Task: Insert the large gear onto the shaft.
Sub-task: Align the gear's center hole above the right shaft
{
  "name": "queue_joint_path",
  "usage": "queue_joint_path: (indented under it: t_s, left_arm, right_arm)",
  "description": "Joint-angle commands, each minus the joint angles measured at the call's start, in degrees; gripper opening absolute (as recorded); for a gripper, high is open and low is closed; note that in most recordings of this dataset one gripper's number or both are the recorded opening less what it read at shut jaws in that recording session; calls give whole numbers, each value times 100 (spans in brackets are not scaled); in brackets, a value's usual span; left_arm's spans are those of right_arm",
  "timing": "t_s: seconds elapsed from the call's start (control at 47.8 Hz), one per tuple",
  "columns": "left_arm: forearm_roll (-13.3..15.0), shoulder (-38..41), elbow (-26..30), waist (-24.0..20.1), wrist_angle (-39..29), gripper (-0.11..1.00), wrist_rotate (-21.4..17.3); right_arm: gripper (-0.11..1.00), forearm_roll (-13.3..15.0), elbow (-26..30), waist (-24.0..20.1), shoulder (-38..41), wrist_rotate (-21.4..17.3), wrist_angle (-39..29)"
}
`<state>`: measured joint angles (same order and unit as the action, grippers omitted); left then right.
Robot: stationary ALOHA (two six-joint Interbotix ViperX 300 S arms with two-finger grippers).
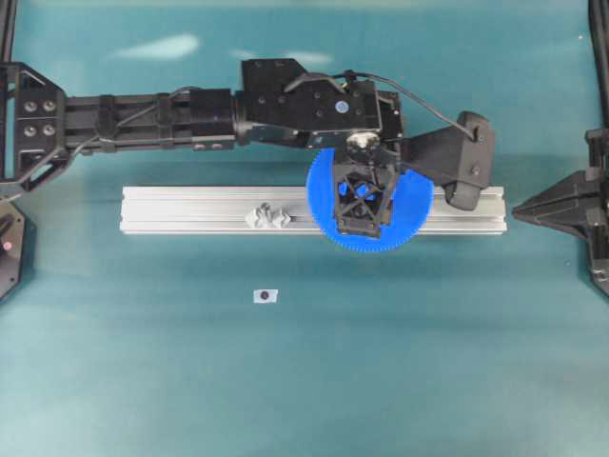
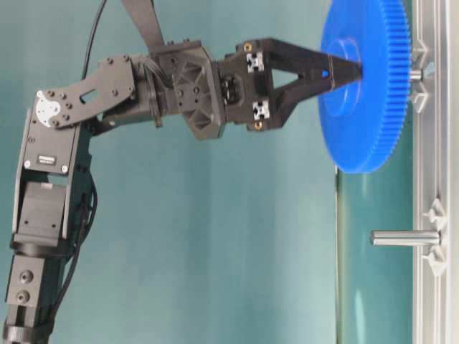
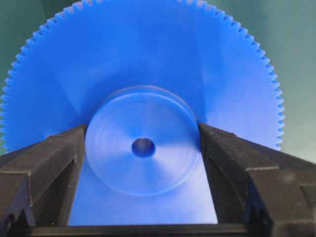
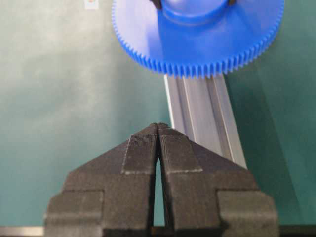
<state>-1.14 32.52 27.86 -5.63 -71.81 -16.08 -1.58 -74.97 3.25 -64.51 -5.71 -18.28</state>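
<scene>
Large gear (image 1: pixel 404 224) overhangs both rail (image 1: pixel 190 209) edges.

Matte black arms (image 1: pixel 190 114) — lattice-ribbed links, silver screws, looping black cables.

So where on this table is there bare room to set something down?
Bare mat in front of the rail, around the small tag, and behind the left arm. Crowded where the left claw holds the gear over the rail's right half.
</scene>
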Motion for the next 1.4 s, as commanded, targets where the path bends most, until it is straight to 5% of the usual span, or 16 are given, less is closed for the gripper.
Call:
queue_joint_path:
  t_s: [0.0, 0.585, 1.38]
  left_arm:
    - [0, -167, 9, 105, 26, 76, 9]
    - [9, -141, 114, 229, 185, 76, 88]
    - [0, -97, 114, -237, 378, 76, 35]
  right_arm:
    - [6, 0, 44, 18, 35, -62, 26]
    - [6, -9, 44, 18, 35, -62, 26]
    - [6, -9, 44, 18, 35, -62, 26]
